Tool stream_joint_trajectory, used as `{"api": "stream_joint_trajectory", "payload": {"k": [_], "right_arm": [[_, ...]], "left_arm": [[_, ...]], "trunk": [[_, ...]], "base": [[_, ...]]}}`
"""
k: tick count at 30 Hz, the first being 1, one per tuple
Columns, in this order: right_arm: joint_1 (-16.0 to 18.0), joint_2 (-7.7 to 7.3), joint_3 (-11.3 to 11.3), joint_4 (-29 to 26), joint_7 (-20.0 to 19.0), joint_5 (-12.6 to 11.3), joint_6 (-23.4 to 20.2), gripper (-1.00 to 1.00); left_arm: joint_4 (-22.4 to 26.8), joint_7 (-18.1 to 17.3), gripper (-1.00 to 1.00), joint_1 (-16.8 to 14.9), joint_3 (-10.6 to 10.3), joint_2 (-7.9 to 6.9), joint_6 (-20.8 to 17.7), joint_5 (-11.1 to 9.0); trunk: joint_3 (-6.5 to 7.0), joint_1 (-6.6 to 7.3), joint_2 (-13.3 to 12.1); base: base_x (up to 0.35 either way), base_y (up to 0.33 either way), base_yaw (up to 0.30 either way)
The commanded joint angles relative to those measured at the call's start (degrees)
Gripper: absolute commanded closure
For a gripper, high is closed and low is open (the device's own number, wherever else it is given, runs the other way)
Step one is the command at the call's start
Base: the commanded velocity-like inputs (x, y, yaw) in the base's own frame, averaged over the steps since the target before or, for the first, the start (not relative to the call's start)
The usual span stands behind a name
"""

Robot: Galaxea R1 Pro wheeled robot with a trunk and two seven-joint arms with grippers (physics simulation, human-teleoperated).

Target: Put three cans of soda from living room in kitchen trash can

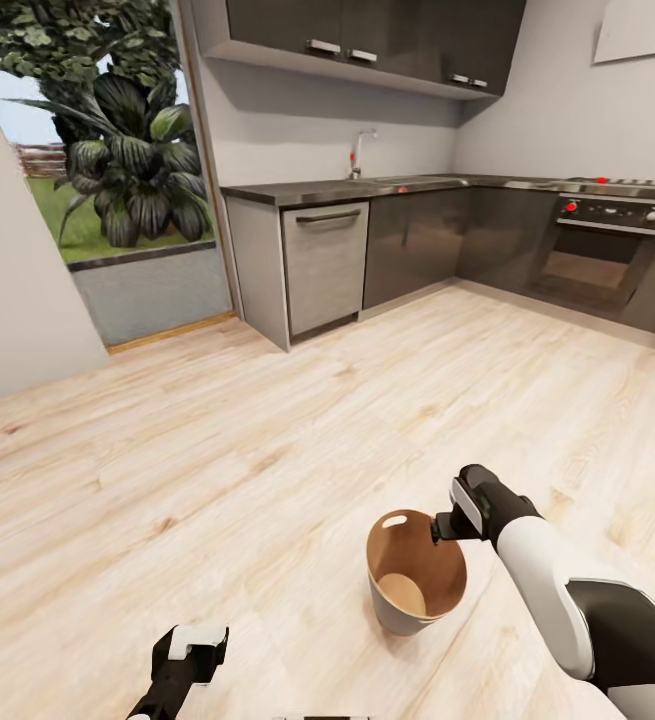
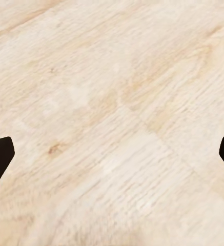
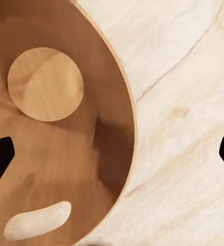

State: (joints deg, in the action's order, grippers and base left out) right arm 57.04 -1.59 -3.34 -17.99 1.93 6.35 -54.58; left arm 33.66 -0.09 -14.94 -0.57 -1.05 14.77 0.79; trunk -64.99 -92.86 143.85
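The tash can (image 1: 399,612) stands on the pale wood floor of the kitchen, low in the head view, light grey outside and brown inside. My right gripper (image 1: 445,527) hovers just above its right rim, open, with nothing between the fingers. In the right wrist view the tash can's brown inside (image 3: 91,154) shows a bare round bottom and one slot handle, and my right gripper (image 3: 112,154) has its fingertips wide apart. My left gripper (image 1: 195,648) hangs low at the left, open over bare floor (image 2: 112,102). No can of soda is in view.
Dark cabinets with a steel counter (image 1: 367,187) and tap (image 1: 359,150) run along the back. A grey dishwasher front (image 1: 324,262) sits at the counter's left end, and the oven with red knobs (image 1: 607,245) at the right. A glass opening (image 1: 117,170) shows garden plants at the left.
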Motion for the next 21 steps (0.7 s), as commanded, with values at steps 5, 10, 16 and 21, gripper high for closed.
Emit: {"api": "stream_joint_trajectory", "payload": {"k": [5,10,16,21], "right_arm": [[0.0,0.07,0.07,0.04,0.0,0.05,0.03,-1.0],[0.0,0.09,0.14,0.05,0.0,0.06,0.07,-1.0],[0.0,0.15,0.18,0.05,0.0,0.06,0.08,-1.0],[0.0,0.17,0.25,0.15,0.0,0.06,0.22,-1.0]], "left_arm": [[0.04,0.0,-1.0,0.0,0.02,0.0,0.0,-0.05],[0.08,0.0,-1.0,0.0,0.04,0.0,0.03,-0.08],[0.09,0.0,-1.0,0.0,0.03,0.0,0.03,-0.09],[0.02,0.0,-1.0,0.0,0.04,0.0,0.01,-0.02]], "trunk": [[0.0,0.0,0.0],[0.0,0.0,0.0],[-0.22,-0.03,0.01],[-1.33,-0.16,0.08]], "base": [[0.141,0.0,0.0],[0.037,0.0,0.0],[0.01,0.0,0.0],[0.002,0.0,0.0]]}}
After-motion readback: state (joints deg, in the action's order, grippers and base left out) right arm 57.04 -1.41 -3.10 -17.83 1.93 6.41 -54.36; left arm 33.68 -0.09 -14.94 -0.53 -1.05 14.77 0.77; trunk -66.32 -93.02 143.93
